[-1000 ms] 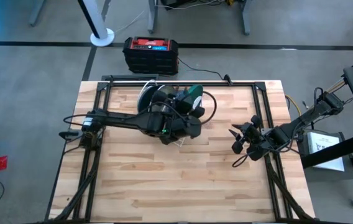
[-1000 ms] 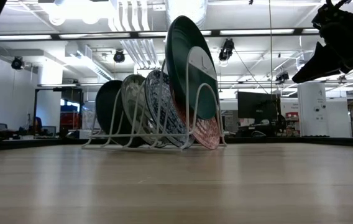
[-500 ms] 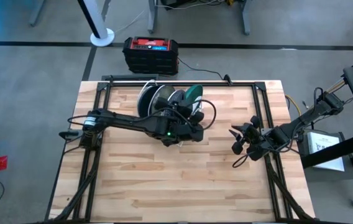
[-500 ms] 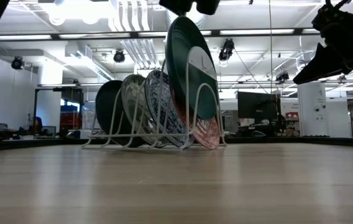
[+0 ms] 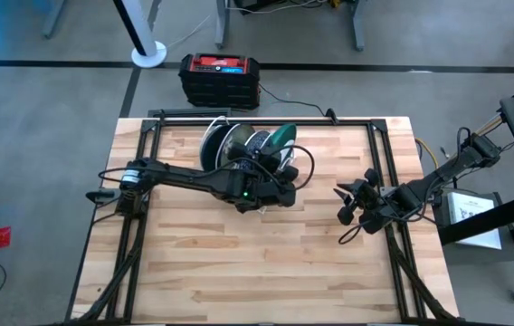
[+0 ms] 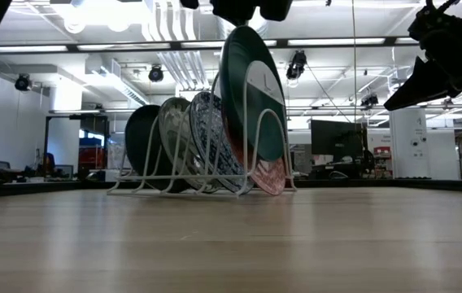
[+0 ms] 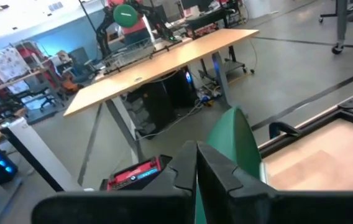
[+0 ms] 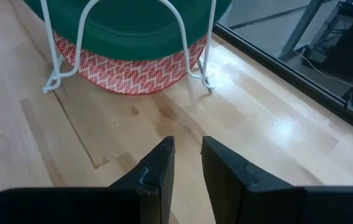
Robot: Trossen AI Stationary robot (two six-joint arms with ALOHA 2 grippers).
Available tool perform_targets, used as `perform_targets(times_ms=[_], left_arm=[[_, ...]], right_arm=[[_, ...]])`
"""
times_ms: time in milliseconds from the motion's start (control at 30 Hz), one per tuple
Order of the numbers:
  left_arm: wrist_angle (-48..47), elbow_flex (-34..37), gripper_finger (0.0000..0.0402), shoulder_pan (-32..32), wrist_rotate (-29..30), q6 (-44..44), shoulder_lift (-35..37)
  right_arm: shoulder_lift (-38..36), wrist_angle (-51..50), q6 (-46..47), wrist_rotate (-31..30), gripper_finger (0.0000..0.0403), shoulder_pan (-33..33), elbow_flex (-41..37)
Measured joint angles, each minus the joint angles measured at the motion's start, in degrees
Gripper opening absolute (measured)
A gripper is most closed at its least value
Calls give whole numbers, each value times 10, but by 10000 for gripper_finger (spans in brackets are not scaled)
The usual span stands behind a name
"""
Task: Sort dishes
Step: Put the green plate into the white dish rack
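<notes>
Five plates stand on edge in the wire rack (image 6: 207,175) at the bench's (image 5: 266,263) twelve o'clock, and we see our left gripper (image 7: 196,171) closed on the green plate (image 7: 235,146), while our right gripper (image 8: 186,163), slightly open, waits at three o'clock.

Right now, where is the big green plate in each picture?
High view: the green plate stands at the rack's right end, by the left pincer.
Low view: tallest plate, front of the white wire rack.
Left wrist view: behind the fingers.
Right wrist view: top edge, behind the rack's loop.
Shared landmark: the rack.
</notes>
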State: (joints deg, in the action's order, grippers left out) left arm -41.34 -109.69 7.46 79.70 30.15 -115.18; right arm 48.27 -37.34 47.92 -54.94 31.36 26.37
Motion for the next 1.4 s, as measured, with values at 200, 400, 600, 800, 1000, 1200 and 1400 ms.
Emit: perform_targets(times_ms=[200,400,600,800,1000,1200,1400], left_arm=[[-3,7,0,0,-12,11,0],[-32,18,0,0,-30,61,0],[-42,36,0,0,-41,96,0],[-43,58,0,-2,-57,126,0],[-48,59,0,-2,-57,131,0],[-77,60,0,-2,-79,172,0],[-108,59,0,0,-73,202,0]], right_arm=[[0,1,0,3,65,0,-2],[0,2,0,10,63,0,-3],[0,3,0,10,75,0,-3],[0,3,0,10,82,0,-3],[0,3,0,10,76,0,-3],[0,3,0,10,63,0,-4],[0,7,-4,7,61,0,-4]])
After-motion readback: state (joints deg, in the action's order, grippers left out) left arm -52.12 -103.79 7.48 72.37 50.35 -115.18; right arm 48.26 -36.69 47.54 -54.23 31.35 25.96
